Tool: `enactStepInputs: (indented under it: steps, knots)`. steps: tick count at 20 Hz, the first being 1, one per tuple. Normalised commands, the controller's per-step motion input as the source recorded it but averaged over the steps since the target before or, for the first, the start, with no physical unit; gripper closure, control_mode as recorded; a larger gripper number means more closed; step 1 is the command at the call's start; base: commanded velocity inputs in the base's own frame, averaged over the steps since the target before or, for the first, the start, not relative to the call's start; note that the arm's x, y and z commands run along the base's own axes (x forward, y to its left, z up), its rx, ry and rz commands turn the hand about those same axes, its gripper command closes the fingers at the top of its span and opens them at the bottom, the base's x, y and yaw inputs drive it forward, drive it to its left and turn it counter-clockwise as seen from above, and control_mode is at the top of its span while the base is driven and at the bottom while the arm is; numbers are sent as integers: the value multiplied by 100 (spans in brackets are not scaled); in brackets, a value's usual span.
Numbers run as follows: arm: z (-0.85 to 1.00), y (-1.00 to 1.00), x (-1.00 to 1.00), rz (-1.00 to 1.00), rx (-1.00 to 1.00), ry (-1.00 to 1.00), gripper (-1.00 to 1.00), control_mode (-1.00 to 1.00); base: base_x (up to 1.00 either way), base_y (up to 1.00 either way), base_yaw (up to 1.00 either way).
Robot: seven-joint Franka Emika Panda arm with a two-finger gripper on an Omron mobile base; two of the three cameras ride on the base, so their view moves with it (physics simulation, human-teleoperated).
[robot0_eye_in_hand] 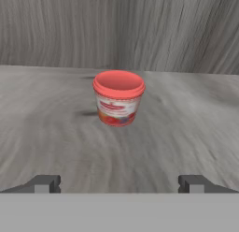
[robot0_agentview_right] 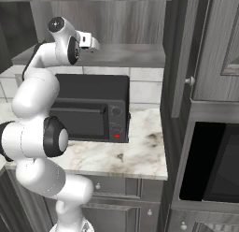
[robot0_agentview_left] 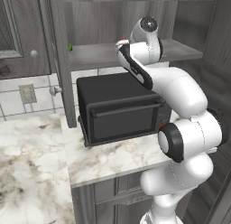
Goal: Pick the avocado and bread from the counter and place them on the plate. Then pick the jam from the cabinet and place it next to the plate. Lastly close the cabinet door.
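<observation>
Left base view: a white robot arm rises from the lower right and reaches up over a black microwave (robot0_agentview_left: pixel 122 108) that sits on the marble-look counter (robot0_agentview_left: pixel 31 164). Its wrist points into the open dark grey cabinet (robot0_agentview_left: pixel 103 20), just above the grey inner shelf (robot0_agentview_left: pixel 90 56). The gripper itself is hidden behind the arm's upper joints here. A tall cabinet door (robot0_agentview_left: pixel 61 60) stands swung open, edge toward the camera, left of the microwave.

Right base view: the same arm rises from the lower left. Its hand reaches rightward over the shelf (robot0_agentview_right: pixel 130 53), above the microwave (robot0_agentview_right: pixel 93 109). Another open door (robot0_agentview_right: pixel 179 53) stands at the right with a small round knob.

Hand view: the jam (robot0_eye_in_hand: pixel 118 98) stands upright near the middle of the shelf (robot0_eye_in_hand: pixel 56 133), in front of the wood-grain back wall. It is a squat red jar with a wide red lid and a paler printed band below. The gripper (robot0_eye_in_hand: pixel 119 184) is empty, its two dark fingertips (robot0_eye_in_hand: pixel 44 183) spread as wide as they go, well short of the jar and roughly centred on it.

The jar looks rigid and light, probably smooth-sided and a little slippery. The lid overhangs slightly and the body tapers downward, so the best hold seems to be across the body just under the lid rim, squeezed evenly from both sides
</observation>
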Motion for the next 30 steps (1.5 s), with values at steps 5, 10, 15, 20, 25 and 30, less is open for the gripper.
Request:
enactStepInputs:
  steps: [5,10,15,20,25,30]
  knots:
    - [0,0,25,0,0,0,-100,-100,0,0,0]
    - [0,0,22,0,0,0,-100,-100,0,0,0]
    - [0,2,21,0,0,0,-100,-100,0,0,0]
    - [0,6,13,0,0,0,-100,-100,0,0,0]
    - [0,0,15,0,1,0,-100,-100,0,0,0]
    - [0,0,16,0,2,0,-100,-100,0,0,0]
